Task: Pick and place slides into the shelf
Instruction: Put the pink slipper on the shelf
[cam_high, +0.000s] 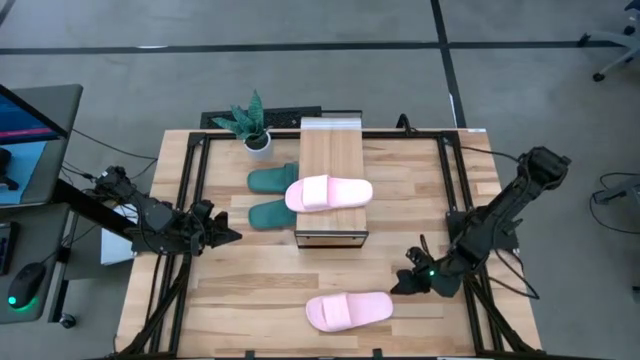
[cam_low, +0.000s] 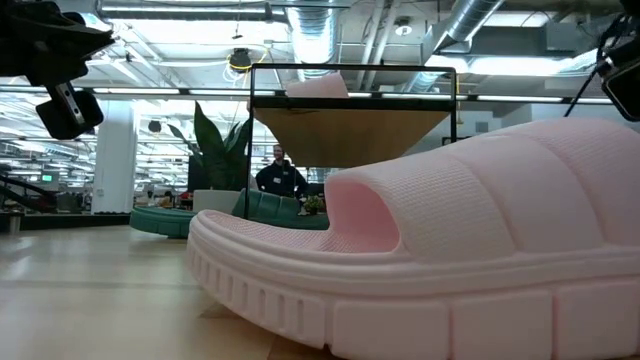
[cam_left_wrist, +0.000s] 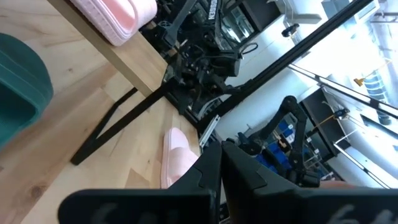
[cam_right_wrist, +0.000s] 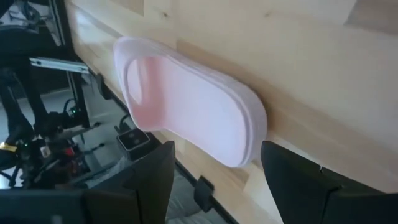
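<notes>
The right gripper (cam_high: 408, 283) hangs low over the table (cam_high: 250, 300) with its jaws spread wide, holding nothing. A pink slide (cam_high: 348, 310) lies just ahead of the jaws, untouched. Another pink slide (cam_high: 328, 192) rests on the shelf (cam_high: 330, 150); two green slides (cam_high: 272, 197) sit beside it. The left gripper (cam_high: 228, 234) waits, jaws pinched together, empty.
</notes>
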